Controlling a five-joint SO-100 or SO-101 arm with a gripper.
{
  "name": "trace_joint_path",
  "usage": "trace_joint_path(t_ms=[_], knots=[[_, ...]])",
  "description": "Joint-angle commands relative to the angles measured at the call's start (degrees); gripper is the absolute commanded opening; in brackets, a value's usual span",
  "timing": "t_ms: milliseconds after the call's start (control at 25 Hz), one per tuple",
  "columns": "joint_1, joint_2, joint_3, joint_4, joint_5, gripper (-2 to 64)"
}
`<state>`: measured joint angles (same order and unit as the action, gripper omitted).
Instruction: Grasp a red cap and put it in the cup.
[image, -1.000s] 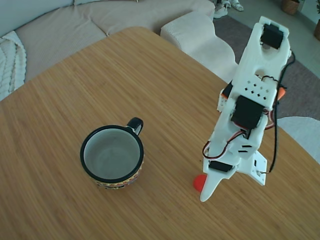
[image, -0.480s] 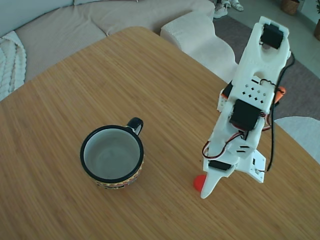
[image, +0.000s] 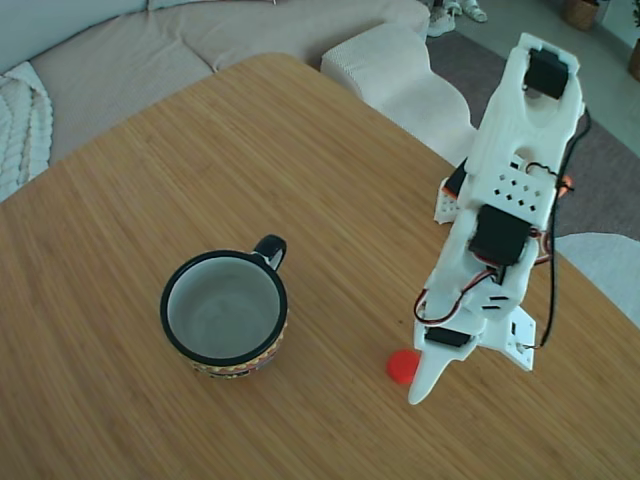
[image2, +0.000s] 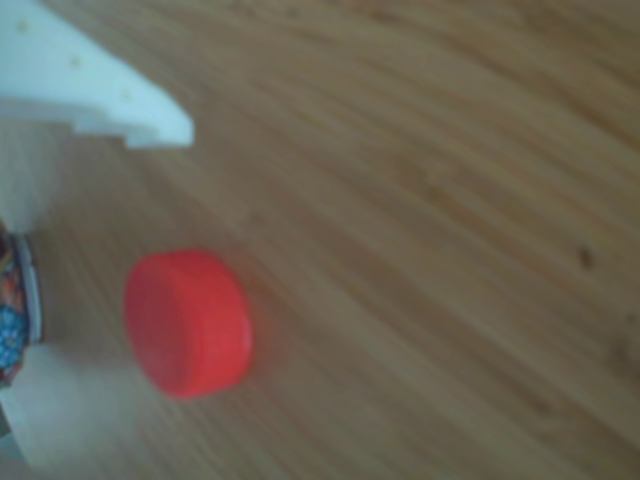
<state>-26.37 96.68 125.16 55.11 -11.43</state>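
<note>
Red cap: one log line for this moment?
phase: approach | red cap: on table, ungrasped | tool: beside cap | cup: empty

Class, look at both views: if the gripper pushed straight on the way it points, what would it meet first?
Probably the bare table: the gripper points steeply down, with the red cap just beside its tip, though depth is unclear.

wooden table (image: 200, 150), cup (image: 225, 312), red cap (image: 403, 366) on it

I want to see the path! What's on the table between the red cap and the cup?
Nothing: in the fixed view only bare wooden table lies between the red cap and the cup.
</note>
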Motion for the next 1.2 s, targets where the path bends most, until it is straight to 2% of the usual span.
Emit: trace_joint_path(t_ms=[0, 480, 1160], knots=[[-0.3, 3.1, -1.4, 0.2, 0.3, 48.2], [5.3, 2.0, -1.4, 0.3, 0.2, 48.2], [6.0, 1.9, -1.5, -0.2, 0.3, 48.2]])
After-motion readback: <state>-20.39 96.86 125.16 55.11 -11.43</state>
